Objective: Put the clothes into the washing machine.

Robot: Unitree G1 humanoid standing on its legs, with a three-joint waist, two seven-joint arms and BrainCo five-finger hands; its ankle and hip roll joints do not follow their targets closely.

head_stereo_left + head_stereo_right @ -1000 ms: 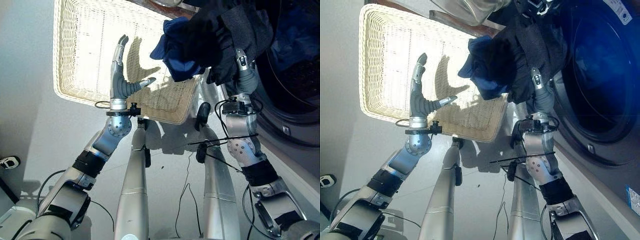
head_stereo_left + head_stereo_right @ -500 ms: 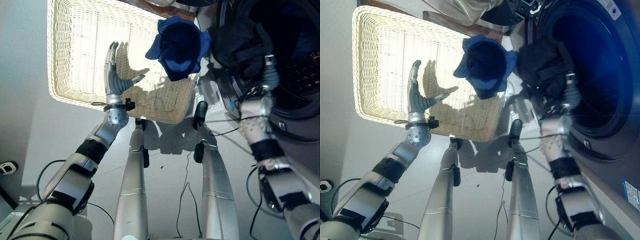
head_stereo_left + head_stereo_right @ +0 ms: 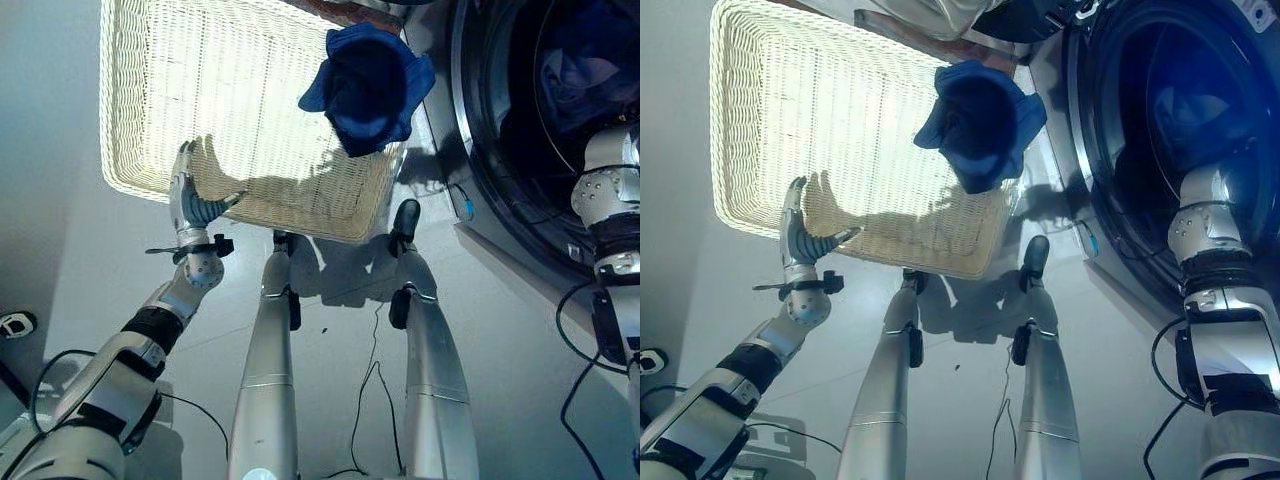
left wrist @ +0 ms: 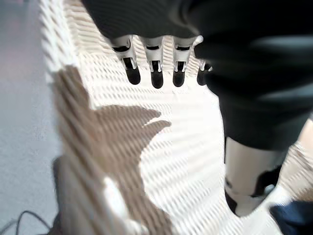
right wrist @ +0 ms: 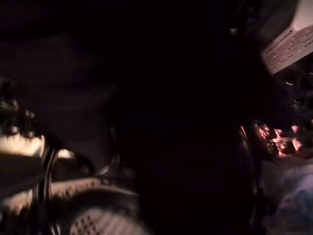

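Nearest: left hand (image 3: pixel 192 205) at the near rim of the wicker basket (image 3: pixel 150 120), fingers straight and spread, thumb out toward the basket's middle, holding nothing. In its wrist view the dark fingertips (image 4: pixel 156 78) hang over bare weave.

Further in: blue garment (image 3: pixel 368 85) bunched in the basket's far right corner, partly draped over the rim on the side facing the washing machine (image 3: pixel 1110 150). It lies diagonally away from the left hand, across the basket's floor, toward the machine. No clear long axis; it sits as a rounded heap.

Right arm reaches into the drum opening (image 3: pixel 1160 110), wrist at the door ring. The right hand is hidden inside, and its wrist view is too dark to read; cannot tell whether the fingers are spread or closed, or on anything. Bluish cloth (image 3: pixel 565 80) is faintly visible deep in the drum.

Judgement: the garment lies nearer the right arm's side than the left hand.
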